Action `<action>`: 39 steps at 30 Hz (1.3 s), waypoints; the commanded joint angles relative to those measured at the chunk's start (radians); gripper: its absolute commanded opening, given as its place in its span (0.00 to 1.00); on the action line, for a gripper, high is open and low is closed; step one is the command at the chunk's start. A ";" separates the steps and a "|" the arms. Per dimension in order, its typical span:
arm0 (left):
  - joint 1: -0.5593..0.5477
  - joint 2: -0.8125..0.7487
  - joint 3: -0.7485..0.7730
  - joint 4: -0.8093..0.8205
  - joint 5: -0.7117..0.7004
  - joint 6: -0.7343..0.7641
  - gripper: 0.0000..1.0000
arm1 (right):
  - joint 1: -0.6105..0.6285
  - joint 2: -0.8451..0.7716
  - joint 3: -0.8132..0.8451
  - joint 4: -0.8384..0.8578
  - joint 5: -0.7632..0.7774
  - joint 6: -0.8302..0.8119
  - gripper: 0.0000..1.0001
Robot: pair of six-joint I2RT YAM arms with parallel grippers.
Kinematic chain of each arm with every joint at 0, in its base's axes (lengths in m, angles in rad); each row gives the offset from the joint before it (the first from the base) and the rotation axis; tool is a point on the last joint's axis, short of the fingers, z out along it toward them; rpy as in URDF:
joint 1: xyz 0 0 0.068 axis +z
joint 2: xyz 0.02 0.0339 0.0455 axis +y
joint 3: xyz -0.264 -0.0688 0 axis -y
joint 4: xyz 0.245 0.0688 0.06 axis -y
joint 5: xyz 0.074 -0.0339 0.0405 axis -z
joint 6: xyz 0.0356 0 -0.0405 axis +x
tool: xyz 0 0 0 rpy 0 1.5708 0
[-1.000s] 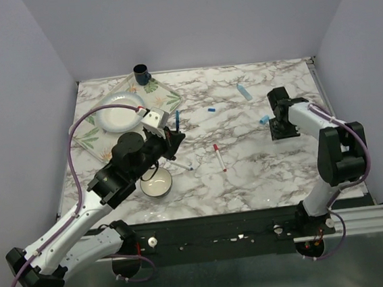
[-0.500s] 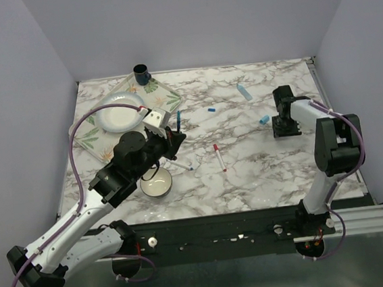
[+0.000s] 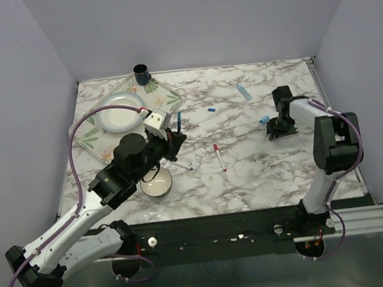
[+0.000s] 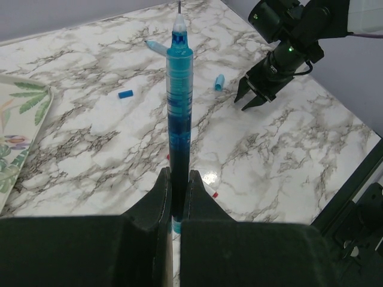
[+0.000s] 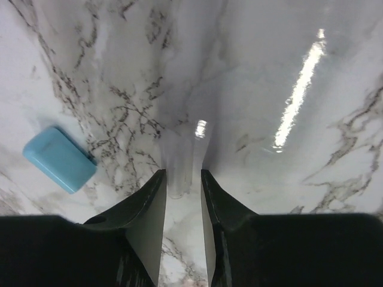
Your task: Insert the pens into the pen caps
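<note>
My left gripper [image 4: 178, 176] is shut on the lower barrel of a thick light blue pen [image 4: 178, 101], which stands upright above the table with its tip up. From above, that gripper [image 3: 172, 133] hangs left of centre. Two thin white pens lie on the marble, one red-ended [image 3: 218, 157] and one blue-ended [image 3: 182, 163]. At the right, my right gripper [image 3: 272, 130] points down just beside a light blue pen cap [image 3: 264, 119]. Its jaws [image 5: 182, 176] stand narrowly apart around a clear pen cap on the marble, with the light blue cap [image 5: 60, 159] to their left. A dark blue pen cap [image 3: 211, 108] lies mid-table.
A leaf-patterned tray [image 3: 96, 140] at the back left carries a white plate [image 3: 119, 114] and a dark cup [image 3: 142, 73]. A white bowl [image 3: 156, 183] sits near the front, under the left arm. Another light blue oblong piece [image 3: 244, 91] lies at the back right.
The right gripper has shifted a little left towards the light blue cap, and its jaws have narrowed. The left arm and its pen have stayed still.
</note>
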 commanded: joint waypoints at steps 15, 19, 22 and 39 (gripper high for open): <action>-0.007 -0.073 -0.009 0.000 -0.040 -0.008 0.00 | -0.001 -0.207 -0.193 0.134 -0.018 -0.384 0.40; -0.005 -0.067 -0.011 0.002 -0.048 -0.008 0.00 | -0.001 -0.176 -0.153 0.143 -0.024 -0.378 0.43; -0.004 -0.061 -0.012 0.000 -0.052 -0.002 0.00 | -0.001 -0.123 -0.104 0.125 -0.025 -0.352 0.44; -0.002 -0.047 -0.015 0.003 -0.086 0.008 0.00 | -0.001 -0.032 0.020 0.078 0.016 -0.655 0.39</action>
